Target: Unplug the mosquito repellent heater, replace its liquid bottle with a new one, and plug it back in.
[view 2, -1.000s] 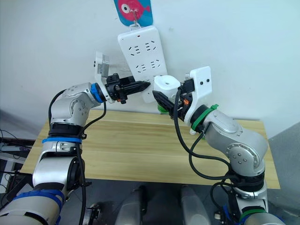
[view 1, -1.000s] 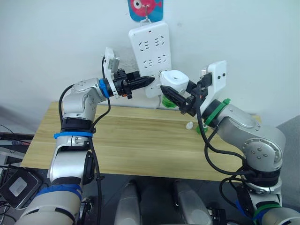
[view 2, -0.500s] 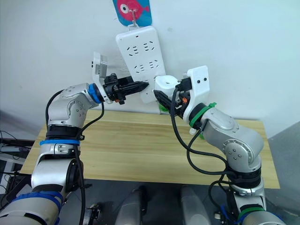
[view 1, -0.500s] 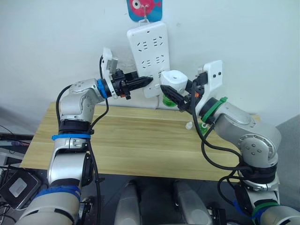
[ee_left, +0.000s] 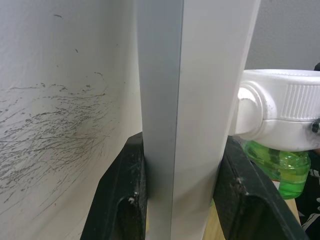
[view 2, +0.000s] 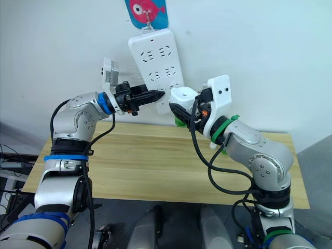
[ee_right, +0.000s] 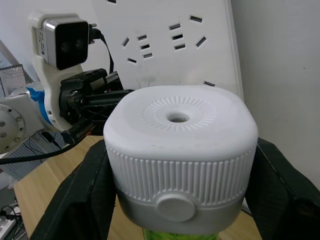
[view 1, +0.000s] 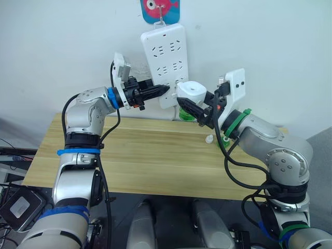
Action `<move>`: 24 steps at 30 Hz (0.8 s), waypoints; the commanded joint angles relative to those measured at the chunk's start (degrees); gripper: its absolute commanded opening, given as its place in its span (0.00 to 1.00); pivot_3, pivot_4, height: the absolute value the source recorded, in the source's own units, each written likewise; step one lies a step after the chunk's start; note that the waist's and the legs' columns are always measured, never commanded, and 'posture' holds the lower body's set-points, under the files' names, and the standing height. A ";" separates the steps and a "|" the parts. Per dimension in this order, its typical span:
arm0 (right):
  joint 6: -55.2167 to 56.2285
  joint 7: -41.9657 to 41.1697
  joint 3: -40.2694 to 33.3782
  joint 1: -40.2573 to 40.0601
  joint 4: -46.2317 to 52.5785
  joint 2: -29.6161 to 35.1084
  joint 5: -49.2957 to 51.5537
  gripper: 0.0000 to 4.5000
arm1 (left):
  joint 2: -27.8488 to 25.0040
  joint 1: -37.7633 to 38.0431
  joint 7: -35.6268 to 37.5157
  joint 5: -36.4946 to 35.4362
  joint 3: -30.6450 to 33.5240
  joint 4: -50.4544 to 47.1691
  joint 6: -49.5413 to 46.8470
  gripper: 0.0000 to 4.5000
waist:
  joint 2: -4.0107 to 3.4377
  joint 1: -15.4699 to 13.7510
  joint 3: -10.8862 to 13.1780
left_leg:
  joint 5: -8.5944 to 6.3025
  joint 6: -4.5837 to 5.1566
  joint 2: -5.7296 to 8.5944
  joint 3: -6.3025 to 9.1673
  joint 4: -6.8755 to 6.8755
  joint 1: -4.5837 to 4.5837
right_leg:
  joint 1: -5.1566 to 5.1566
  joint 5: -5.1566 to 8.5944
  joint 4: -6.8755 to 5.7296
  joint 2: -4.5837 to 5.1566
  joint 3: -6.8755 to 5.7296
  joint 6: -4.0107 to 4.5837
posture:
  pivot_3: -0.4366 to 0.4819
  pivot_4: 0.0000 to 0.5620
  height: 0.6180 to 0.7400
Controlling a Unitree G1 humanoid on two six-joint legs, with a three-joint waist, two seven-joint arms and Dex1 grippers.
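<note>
Right jaws (ee_right: 175,200) clamp the mosquito repellent heater (ee_right: 179,145), left jaws (ee_left: 180,190) pinch the power strip (view 1: 167,62) above the wooden table (view 1: 145,161).

No readable text, brand or number anywhere. Power strip (view 1: 167,62): socket slots, no lettering legible. Mosquito repellent heater (ee_right: 180,160): plain ribbed shell, no label. Hanging tag (view 1: 160,10) above strip: fish picture, no words.

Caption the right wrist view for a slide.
Right gripper clamps the white mosquito repellent heater before the wall-hung power strip.
</note>
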State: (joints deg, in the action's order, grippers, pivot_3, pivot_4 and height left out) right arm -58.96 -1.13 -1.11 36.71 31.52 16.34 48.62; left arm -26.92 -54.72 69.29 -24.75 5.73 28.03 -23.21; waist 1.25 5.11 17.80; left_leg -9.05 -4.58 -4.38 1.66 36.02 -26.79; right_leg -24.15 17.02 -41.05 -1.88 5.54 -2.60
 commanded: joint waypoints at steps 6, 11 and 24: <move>1.32 0.08 -1.04 0.35 1.85 -0.33 -0.99 0.68 | -0.19 0.03 0.80 -0.39 -0.47 -1.60 0.42 0.29 | 0.00 0.00 0.00 | 0.00 0.00 0.00 0.00 -0.01 0.00 | 0.00 0.00 0.01 0.00 0.00 0.00 | 0.33 0.49 1.00; 2.05 0.23 -0.78 0.70 1.09 -0.83 -2.90 0.68 | -0.30 0.13 0.59 -0.49 -0.28 -1.83 0.36 0.29 | 0.00 0.00 0.00 | 0.00 0.00 0.00 0.00 -0.01 0.00 | 0.00 0.00 0.02 0.00 0.00 0.00 | 0.33 0.49 1.00; 3.84 -1.54 0.11 2.07 -0.08 -2.77 -6.37 0.68 | -0.10 0.03 0.04 -0.58 -0.29 -1.83 0.64 0.29 | 0.00 0.00 0.00 | 0.00 0.00 0.00 -0.01 0.00 0.00 | -0.01 0.00 0.00 0.00 0.01 0.00 | 0.33 0.48 1.00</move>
State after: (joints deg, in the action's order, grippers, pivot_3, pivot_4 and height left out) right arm -57.75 -2.38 -0.88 36.79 30.94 14.26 43.08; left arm -27.02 -54.69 68.38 -24.69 5.67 28.04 -23.06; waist 1.25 5.10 17.80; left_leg -9.05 -4.58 -4.38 1.65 36.02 -26.79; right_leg -24.15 17.02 -41.05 -1.88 5.55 -2.60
